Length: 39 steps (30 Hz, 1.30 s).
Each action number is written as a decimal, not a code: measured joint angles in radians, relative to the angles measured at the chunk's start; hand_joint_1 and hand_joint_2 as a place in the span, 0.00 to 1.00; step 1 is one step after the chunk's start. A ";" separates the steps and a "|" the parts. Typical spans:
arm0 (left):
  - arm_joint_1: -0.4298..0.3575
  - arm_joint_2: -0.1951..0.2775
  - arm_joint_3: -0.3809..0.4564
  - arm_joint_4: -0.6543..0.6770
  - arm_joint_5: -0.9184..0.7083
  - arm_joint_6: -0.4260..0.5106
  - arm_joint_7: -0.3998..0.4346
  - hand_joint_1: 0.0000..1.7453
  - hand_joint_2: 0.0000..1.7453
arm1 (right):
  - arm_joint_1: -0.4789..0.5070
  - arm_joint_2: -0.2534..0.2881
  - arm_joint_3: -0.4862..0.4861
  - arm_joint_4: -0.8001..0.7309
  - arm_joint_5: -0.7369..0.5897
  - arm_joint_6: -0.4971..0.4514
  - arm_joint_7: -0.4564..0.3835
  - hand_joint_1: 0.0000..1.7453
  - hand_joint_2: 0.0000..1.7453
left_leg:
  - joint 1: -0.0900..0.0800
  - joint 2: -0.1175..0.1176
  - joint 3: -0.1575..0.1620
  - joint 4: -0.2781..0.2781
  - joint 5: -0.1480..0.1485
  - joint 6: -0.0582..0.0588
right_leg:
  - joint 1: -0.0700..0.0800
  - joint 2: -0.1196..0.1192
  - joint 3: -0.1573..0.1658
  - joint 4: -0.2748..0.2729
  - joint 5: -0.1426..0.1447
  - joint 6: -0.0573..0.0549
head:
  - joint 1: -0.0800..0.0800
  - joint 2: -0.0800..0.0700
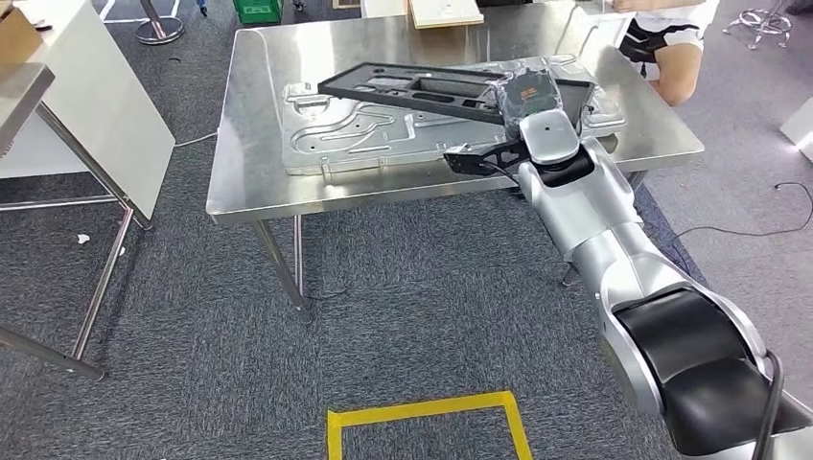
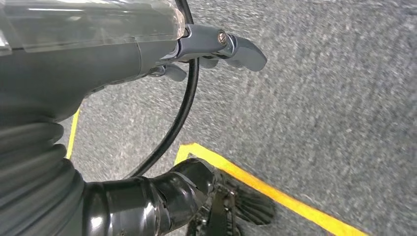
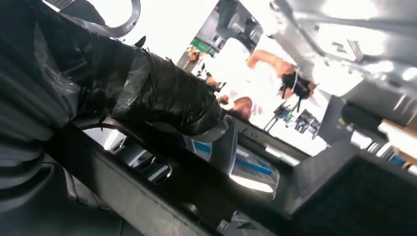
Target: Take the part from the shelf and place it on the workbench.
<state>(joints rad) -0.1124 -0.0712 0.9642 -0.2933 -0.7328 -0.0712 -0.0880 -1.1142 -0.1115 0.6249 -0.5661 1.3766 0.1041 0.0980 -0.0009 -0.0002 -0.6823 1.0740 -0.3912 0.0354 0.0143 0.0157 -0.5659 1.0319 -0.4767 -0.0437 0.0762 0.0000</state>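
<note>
One steel workbench (image 1: 288, 196) takes the far middle of the head view, and on it lies a large pressed metal plate (image 1: 383, 139) with raised channels. Over this plate sits the part (image 1: 422, 91), a long black frame with cut-out openings. Its long axis runs left to right across the bench, with the left end a little farther away and the right end nearer the robot. It seems to rest on the plate, or to be very close above it; I cannot tell which.

Reaching in from the near right, the silver right arm puts the right hand (image 1: 530, 96) on the right end of the part, fingers closed around the frame bar. The right wrist view shows the dark wrapped thumb (image 3: 167, 98) pressing over the bar. I judge the grip is at one end because this keeps the long frame level while it is set down.

At the robot's side, the left hand (image 2: 216, 46) hangs over the grey carpet (image 2: 319, 98) and a yellow tape line (image 2: 275, 194). It holds nothing, and its fingers look loosely curled.

A person (image 1: 666, 38) sits at the far right corner of the bench.
</note>
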 joint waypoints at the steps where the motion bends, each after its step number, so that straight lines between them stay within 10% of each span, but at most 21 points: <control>1: 0.000 0.001 0.001 -0.001 0.000 0.001 0.000 0.00 1.00 | -0.001 0.001 0.000 0.000 0.000 0.000 0.000 1.00 1.00 | -0.005 0.000 0.014 -0.035 0.008 0.008 | -0.002 0.000 0.001 -0.003 -0.004 0.004 | 0.001 0.000; 6: 0.002 0.002 0.004 -0.005 0.000 0.004 0.000 0.00 1.00 | 0.003 0.003 0.000 -0.001 0.002 0.003 -0.002 1.00 1.00 | 0.001 0.003 0.069 -0.094 0.001 0.016 | -0.007 -0.002 -0.008 0.040 -0.017 0.028 | 0.002 0.000; 10: 0.000 0.000 0.009 -0.005 0.000 0.003 0.000 0.00 1.00 | 0.001 0.003 0.000 -0.001 0.002 0.004 -0.002 1.00 1.00 | 0.012 0.003 0.094 -0.100 -0.018 0.011 | -0.027 -0.005 -0.149 0.245 -0.088 0.052 | 0.004 0.000; 12: 0.003 -0.002 0.012 -0.005 0.000 0.001 0.000 0.00 1.00 | 0.004 0.003 0.000 0.000 0.002 0.004 -0.002 1.00 1.00 | 0.020 0.001 0.111 -0.094 -0.036 0.001 | -0.039 -0.009 -0.169 0.226 -0.055 0.067 | 0.004 0.000; 15: 0.004 -0.005 0.015 -0.005 0.000 0.002 0.000 0.00 1.00 | 0.006 0.003 0.000 0.001 0.002 0.004 -0.002 1.00 1.00 | 0.032 -0.001 0.133 -0.078 -0.069 -0.021 | -0.047 -0.017 -0.120 0.046 0.068 0.082 | 0.004 0.000; 21: 0.002 -0.007 0.017 -0.005 0.000 0.003 -0.001 0.00 1.00 | 0.005 0.004 0.001 0.000 0.002 0.004 -0.002 1.00 1.00 | 0.034 -0.001 0.125 -0.031 -0.093 -0.056 | -0.039 -0.015 -0.089 -0.002 0.077 0.035 | 0.004 0.000; 24: 0.002 -0.006 0.017 -0.005 0.000 0.003 -0.001 0.00 1.00 | 0.005 0.007 0.001 -0.001 0.002 0.004 -0.002 1.00 1.00 | 0.033 0.000 0.021 0.147 -0.151 -0.060 | -0.033 -0.011 -0.069 -0.005 0.063 0.017 | 0.004 0.000; 27: 0.004 -0.006 0.017 -0.005 0.000 0.003 -0.001 0.00 1.00 | 0.007 0.010 0.001 -0.001 0.002 0.004 -0.003 1.00 1.00 | 0.027 0.000 -0.047 0.209 -0.157 -0.051 | -0.021 -0.005 -0.046 -0.004 0.043 0.011 | 0.004 0.000; 31: 0.003 -0.003 0.017 -0.005 0.000 0.004 -0.001 0.00 1.00 | 0.006 0.010 0.001 -0.001 0.002 0.004 -0.003 1.00 1.00 | 0.004 0.000 0.029 -0.027 -0.012 -0.006 | -0.011 -0.003 -0.012 -0.007 0.018 0.013 | 0.004 0.000; 36: 0.003 -0.001 0.018 -0.008 0.000 0.004 -0.001 0.00 1.00 | 0.006 0.010 0.001 -0.002 0.002 0.004 -0.003 1.00 1.00 | -0.002 0.001 0.085 -0.104 -0.004 0.013 | -0.017 -0.004 -0.006 0.011 0.018 0.042 | 0.006 0.000; 39: 0.003 -0.002 0.018 -0.008 0.000 0.003 -0.001 0.00 1.00 | 0.003 0.010 0.001 -0.001 0.002 0.004 -0.003 1.00 1.00 | 0.005 0.002 0.104 -0.114 -0.009 0.014 | -0.023 -0.006 -0.087 0.148 -0.046 0.055 | 0.006 0.000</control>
<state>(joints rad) -0.1098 -0.0733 0.9823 -0.3010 -0.7328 -0.0682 -0.0889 -1.1109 -0.1014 0.6256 -0.5673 1.3787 0.1079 0.0955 0.0041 0.0021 -0.5782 0.9604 -0.4006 0.0496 -0.0083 0.0093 -0.6534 1.1801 -0.5228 0.0113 0.0824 0.0000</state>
